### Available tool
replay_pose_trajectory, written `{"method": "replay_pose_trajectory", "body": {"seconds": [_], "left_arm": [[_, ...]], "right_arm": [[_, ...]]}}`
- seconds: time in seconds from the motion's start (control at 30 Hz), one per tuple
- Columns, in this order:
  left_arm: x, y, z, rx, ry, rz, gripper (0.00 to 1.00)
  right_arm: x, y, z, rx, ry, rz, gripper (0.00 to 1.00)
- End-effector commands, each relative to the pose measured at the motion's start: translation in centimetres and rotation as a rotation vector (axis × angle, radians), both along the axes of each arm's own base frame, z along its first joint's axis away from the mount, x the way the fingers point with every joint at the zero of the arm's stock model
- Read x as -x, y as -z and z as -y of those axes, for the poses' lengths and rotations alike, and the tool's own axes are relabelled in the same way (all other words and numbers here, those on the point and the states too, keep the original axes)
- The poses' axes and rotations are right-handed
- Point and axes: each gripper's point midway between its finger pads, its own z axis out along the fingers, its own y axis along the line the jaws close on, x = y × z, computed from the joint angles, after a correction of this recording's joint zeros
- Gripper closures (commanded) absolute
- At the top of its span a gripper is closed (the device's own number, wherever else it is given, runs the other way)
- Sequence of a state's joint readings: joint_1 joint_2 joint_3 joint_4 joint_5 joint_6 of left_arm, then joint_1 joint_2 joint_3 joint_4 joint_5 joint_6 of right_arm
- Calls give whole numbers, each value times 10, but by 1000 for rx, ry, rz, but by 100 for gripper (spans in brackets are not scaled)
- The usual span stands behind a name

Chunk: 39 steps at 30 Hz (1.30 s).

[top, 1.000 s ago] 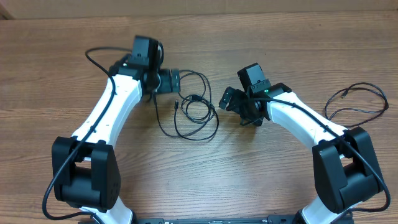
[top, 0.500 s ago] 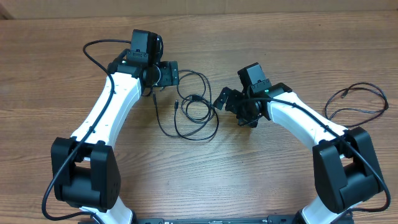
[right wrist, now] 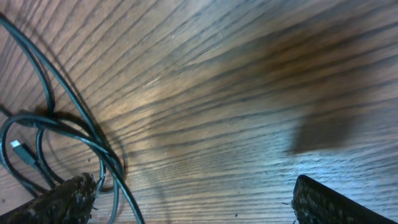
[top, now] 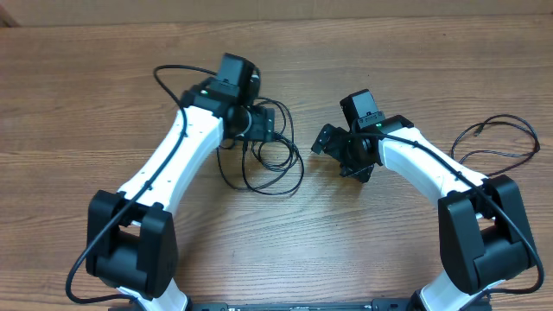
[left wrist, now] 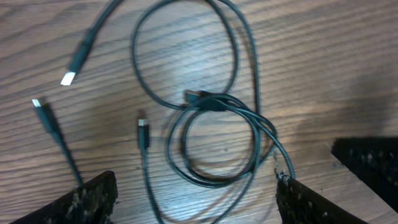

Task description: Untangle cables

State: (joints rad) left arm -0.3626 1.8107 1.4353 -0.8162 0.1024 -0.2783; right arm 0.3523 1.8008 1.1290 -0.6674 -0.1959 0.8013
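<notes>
The cables [top: 275, 162] lie as a tangle of thin black loops on the wooden table, between my two arms. In the left wrist view the loops [left wrist: 217, 140] cross near the centre, and two of three loose plug ends [left wrist: 76, 60] point up, the third down and left. My left gripper [top: 270, 128] hangs open right over the tangle's upper edge. Its fingers [left wrist: 87, 199] straddle the lower loops, and one strand runs close past the right fingertip. My right gripper [top: 335, 154] stands open to the right of the tangle, over bare wood, and only the loops' edge [right wrist: 62, 127] reaches its left finger.
A separate thin black cable [top: 497, 142] lies in a loose loop at the table's far right, beyond the right arm's elbow. The table's back edge [top: 276, 19] runs along the top of the overhead view.
My left arm has swung right, from beside the tangle to over its upper edge, and its jaws have narrowed a little. The right gripper has shifted slightly right.
</notes>
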Motion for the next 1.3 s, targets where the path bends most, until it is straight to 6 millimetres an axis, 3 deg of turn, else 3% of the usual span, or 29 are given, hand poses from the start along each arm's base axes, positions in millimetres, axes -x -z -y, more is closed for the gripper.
{"method": "replay_pose_trajectory", "body": {"seconds": [0.0, 0.1, 0.17, 0.23, 0.53, 0.7, 0.8, 0.93, 1.13, 1.27], "left_arm": [[-1, -2, 5, -58, -4, 35, 19], [-2, 4, 6, -98, -26, 44, 22], [-4, 10, 9, -102, -20, 41, 43], [-6, 20, 12, -100, -17, 26, 51], [-5, 84, 15, -136, -5, -89, 47], [0, 106, 13, -158, -2, -137, 63], [0, 109, 12, -161, -2, -144, 69], [-2, 108, 12, -158, -3, -137, 64], [-2, 108, 12, -159, -4, -138, 28], [-1, 108, 12, -160, -4, -139, 26]], "right_arm": [[-4, 3, 16, 57, 45, 10, 0], [-6, 5, 28, 86, 76, 8, 0], [-8, 6, 37, 100, 113, 5, 0], [-8, 9, 47, 124, 162, -1, 0], [-12, 13, 52, 131, 174, 24, 0], [-12, 13, 52, 131, 174, 25, 0], [-13, 13, 53, 133, 175, 26, 0], [-13, 13, 52, 133, 175, 27, 0], [-16, 12, 52, 128, 176, 39, 0], [-18, 11, 51, 124, 177, 50, 0]]}}
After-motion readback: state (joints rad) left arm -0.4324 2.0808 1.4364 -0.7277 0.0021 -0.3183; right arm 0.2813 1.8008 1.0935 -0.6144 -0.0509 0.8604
